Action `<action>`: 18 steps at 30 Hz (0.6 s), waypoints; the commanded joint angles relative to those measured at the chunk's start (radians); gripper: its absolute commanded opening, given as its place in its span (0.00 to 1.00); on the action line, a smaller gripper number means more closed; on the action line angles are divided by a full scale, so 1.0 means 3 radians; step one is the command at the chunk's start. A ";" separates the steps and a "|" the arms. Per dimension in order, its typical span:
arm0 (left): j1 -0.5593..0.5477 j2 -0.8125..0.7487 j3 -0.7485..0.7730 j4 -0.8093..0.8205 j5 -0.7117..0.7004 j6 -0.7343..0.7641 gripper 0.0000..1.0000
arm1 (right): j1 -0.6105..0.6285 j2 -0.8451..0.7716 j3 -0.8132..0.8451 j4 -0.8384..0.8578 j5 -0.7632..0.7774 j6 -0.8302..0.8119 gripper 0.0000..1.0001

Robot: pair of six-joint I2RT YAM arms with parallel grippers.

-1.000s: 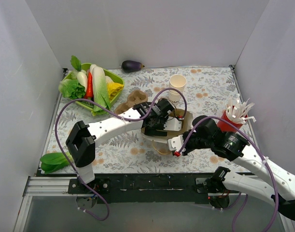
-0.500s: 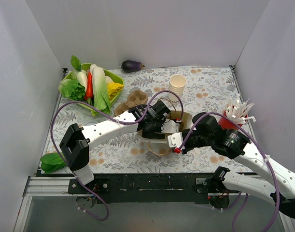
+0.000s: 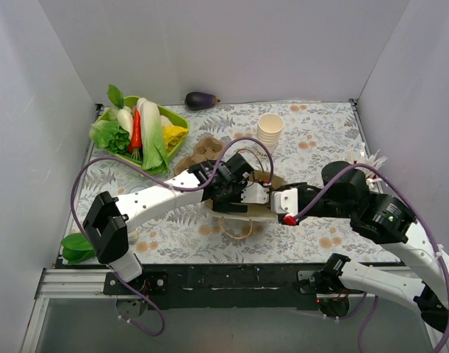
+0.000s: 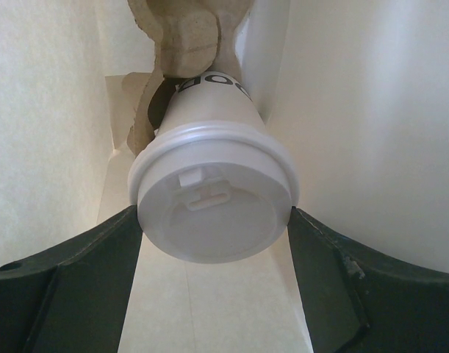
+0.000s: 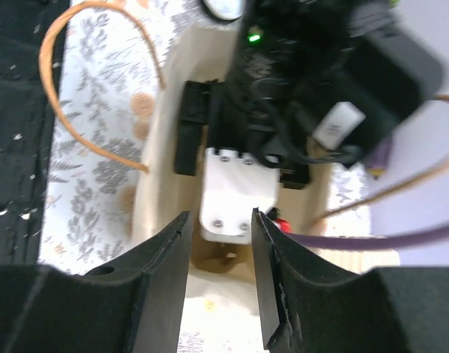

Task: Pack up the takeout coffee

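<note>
The takeout coffee (image 4: 213,198), a cream cup with dark print and a white lid, sits between my left gripper's (image 4: 215,220) fingers, which are shut on its lid rim. It is inside the cream paper bag (image 4: 371,110), its base against a brown pulp carrier (image 4: 184,37). In the top view my left gripper (image 3: 242,195) reaches into the bag (image 3: 259,213) at the table's middle and the cup is hidden. My right gripper (image 3: 283,204) is at the bag's right side. Its jaws (image 5: 220,220) are apart and empty over the bag's mouth (image 5: 165,147).
A stack of lidless cups (image 3: 270,129) stands behind the bag. The red straw cup (image 3: 362,163) is mostly hidden behind my right arm. A pulp carrier (image 3: 202,151), a green vegetable tray (image 3: 139,132), an eggplant (image 3: 200,99) and a leafy green (image 3: 78,246) lie to the left.
My right arm has risen, its gripper staying near the bag's right side. My left gripper shifted slightly left inside the bag.
</note>
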 commanded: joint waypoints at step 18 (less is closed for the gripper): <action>0.0091 -0.0662 -0.0647 0.0523 0.0110 0.0060 0.00 | -0.1379 0.0552 0.0231 0.1149 0.0068 0.1359 0.46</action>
